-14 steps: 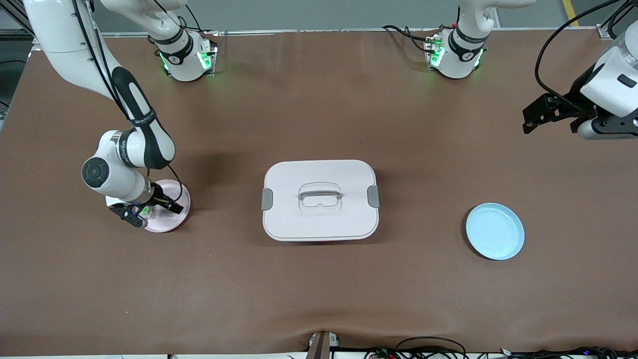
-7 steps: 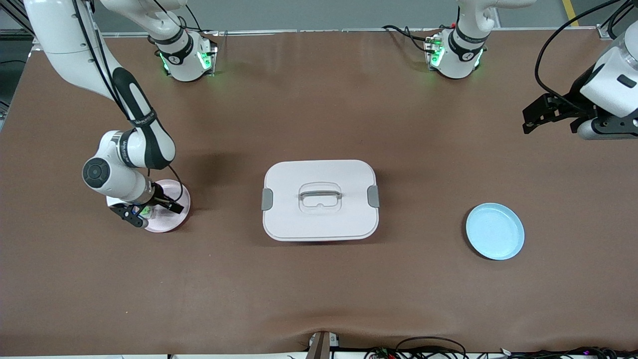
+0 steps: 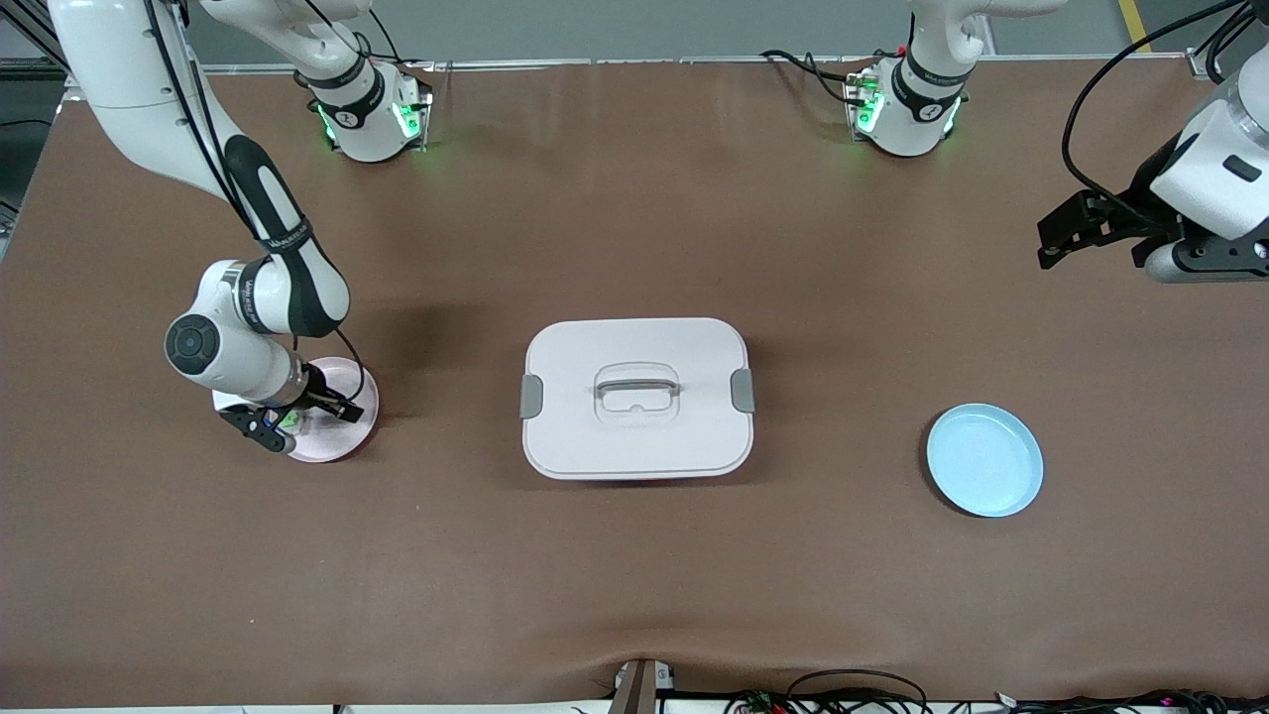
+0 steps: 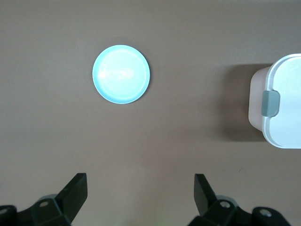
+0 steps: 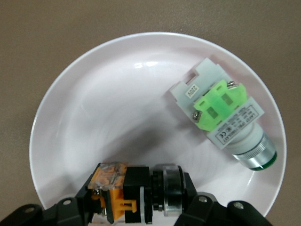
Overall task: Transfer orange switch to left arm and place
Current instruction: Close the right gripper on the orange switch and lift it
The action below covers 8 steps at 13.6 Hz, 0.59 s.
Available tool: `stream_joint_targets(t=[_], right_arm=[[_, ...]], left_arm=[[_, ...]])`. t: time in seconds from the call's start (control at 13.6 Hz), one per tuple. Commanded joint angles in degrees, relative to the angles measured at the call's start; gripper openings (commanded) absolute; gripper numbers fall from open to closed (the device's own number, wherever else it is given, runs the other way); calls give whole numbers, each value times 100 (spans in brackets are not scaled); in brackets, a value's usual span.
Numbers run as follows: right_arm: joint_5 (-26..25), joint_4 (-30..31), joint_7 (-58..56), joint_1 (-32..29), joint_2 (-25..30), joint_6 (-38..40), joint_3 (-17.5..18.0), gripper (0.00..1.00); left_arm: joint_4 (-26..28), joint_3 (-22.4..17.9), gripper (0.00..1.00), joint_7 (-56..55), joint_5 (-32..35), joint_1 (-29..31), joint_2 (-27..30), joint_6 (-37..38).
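The orange switch [image 5: 127,190], black with an orange centre and a metal collar, lies on its side at the rim of a pale plate [image 5: 108,108]. My right gripper [image 5: 134,203] is shut on it, one finger at each end. In the front view the right gripper [image 3: 297,421] is low over that plate [image 3: 349,434] at the right arm's end of the table, and the switch is hidden by the hand. The white box [image 3: 634,397] stands mid-table. My left gripper [image 3: 1066,233] is open and empty, up in the air at the left arm's end of the table, and waits.
A pale switch with a green centre [image 5: 221,117] lies on the same plate beside the orange one. A light blue plate [image 3: 984,459] sits between the box and the left arm's end. It shows in the left wrist view [image 4: 121,74] with the box's corner [image 4: 282,113].
The right gripper stays at the pale plate on the orange switch. The left hand has shifted very slightly.
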<state>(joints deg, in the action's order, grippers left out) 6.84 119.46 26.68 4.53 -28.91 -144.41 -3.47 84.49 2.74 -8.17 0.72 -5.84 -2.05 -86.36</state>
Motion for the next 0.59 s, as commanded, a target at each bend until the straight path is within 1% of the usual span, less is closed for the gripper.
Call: stream_joint_targets(t=[0.0,0.22,0.37,0.51], right_arm=[[282,-37,-57,13,-9,36,13,0],[371,-72,-40,4,26,123,13,0],[458,-177,-22,-13,70,412,21,0],[887,-370,-22,-13,79,781,13,0]], left_arm=[[-108,7,100,17,-72,-4,-15,67],[-91,7,100,26,-72,-4,-15,58],[-91,7,100,26,-72,-22,-24,32],[-91,7,100,26,-72,-74,-41,-12]])
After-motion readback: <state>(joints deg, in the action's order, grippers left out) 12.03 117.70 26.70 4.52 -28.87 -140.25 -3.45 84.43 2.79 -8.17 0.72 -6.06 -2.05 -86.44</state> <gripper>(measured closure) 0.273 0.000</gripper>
